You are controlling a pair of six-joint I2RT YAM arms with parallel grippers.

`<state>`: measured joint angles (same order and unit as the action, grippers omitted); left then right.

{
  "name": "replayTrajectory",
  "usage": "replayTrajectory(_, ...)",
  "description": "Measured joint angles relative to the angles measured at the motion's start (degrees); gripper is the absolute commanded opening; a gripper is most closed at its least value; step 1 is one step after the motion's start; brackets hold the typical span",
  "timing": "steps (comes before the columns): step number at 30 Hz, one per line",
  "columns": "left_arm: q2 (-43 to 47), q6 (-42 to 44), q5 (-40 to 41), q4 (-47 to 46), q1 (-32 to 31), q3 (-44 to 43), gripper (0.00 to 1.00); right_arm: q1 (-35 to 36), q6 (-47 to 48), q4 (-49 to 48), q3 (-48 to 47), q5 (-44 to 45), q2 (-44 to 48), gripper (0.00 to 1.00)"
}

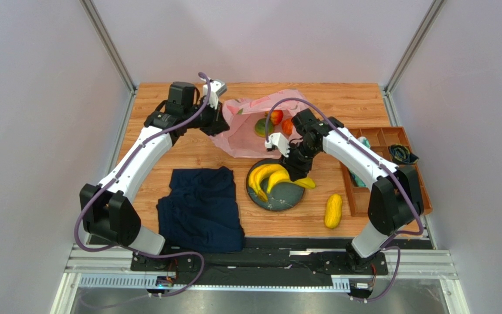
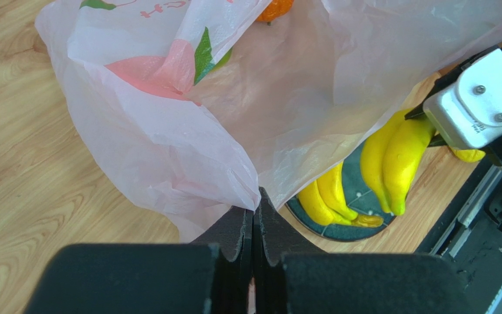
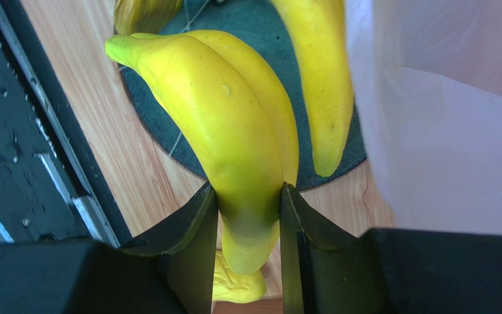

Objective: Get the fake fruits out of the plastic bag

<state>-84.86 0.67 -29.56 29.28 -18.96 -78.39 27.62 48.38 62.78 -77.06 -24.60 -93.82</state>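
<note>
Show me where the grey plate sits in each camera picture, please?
Top external: the plate is just below centre, between the two arms.
Left wrist: the plate is at lower right, partly hidden by the bag.
Right wrist: the plate is at top centre, behind the bananas.
Shared landmark: the pink bag, next to the plate in every view.

Yellow banana bunch, pink plastic bag, dark grey plate.

Left claw reaches forward, jaws pinched together; right claw points downward, jaws clamped partway apart.
</note>
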Motion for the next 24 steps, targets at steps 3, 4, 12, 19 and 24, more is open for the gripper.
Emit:
replayTrajectory(3,-0.2,0.0,0.0,-0.2,0.0,0.0,0.0,1.5,-4.8,-2.4,0.1,2.4,-0.2,0.19)
replayTrajectory(4,-0.3,-0.1,0.0,-0.3,0.0,0.0,0.0,2.1,-6.6,-3.3,0.1,3.3,-0.5,0.21)
replayTrajectory(12,-0.8,-0.2,-0.1,-0.6,0.0,-0.2,0.0,4.2,-12.5,-9.2,3.2,8.8,-1.7,0.49)
replayTrajectory(19,-0.8,-0.4,-0.2,-1.1,0.0,-0.2,0.0,4.3,-15.4,-14.7,8.0,11.1,1.6,0.86)
replayTrajectory(24,-0.8,-1.0,-0.5,-1.4,0.0,-0.2,0.0,4.3,-18.6,-15.5,8.2,12.2,9.2,1.0)
